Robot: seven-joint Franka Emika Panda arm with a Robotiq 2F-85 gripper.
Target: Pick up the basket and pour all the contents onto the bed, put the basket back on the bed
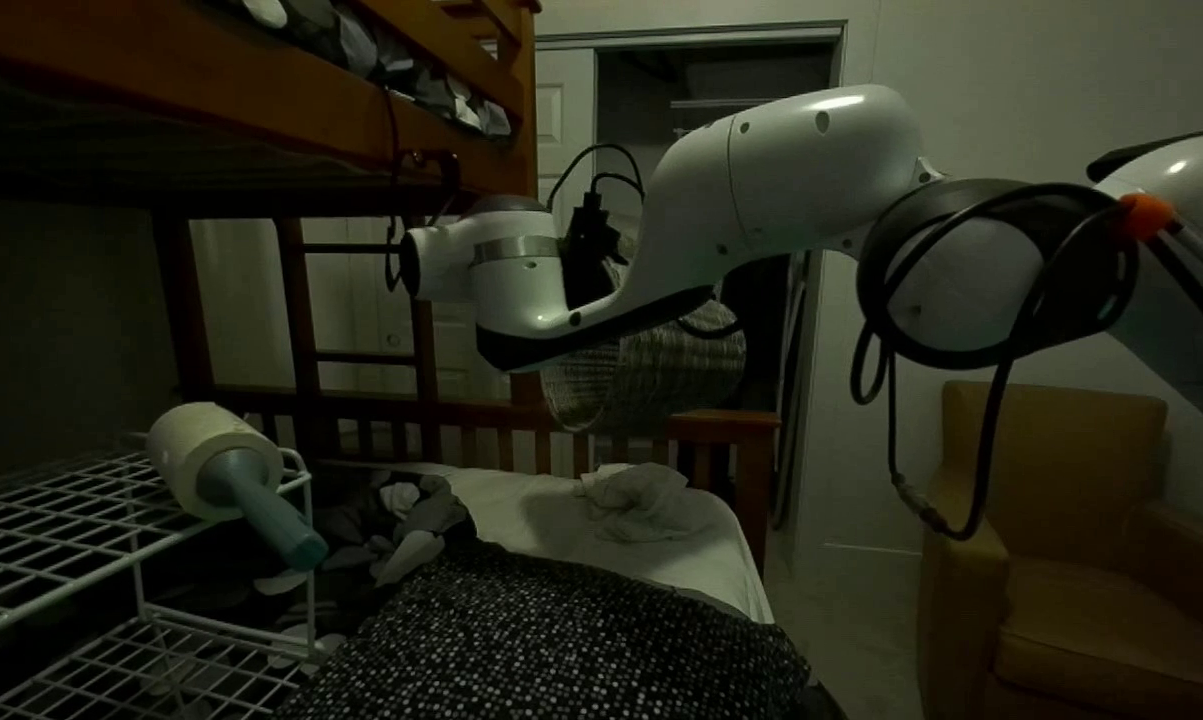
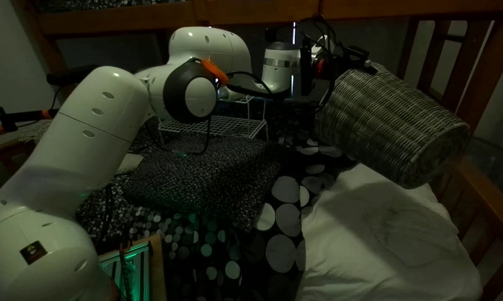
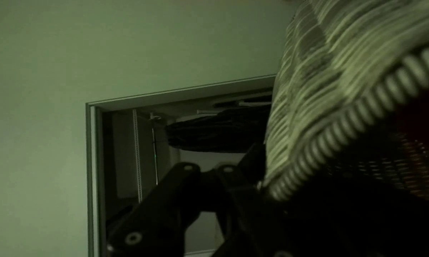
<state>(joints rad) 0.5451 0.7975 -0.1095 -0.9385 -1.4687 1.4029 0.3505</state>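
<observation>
One dark hand is clamped on the rim of the wicker basket; its exact gap is lost in shadow. The basket hangs tilted above the white-sheeted end of the bed, free air beneath, its base angled down toward the wooden end rail. Clearance to the overhead bunk beam cannot be judged.
</observation>
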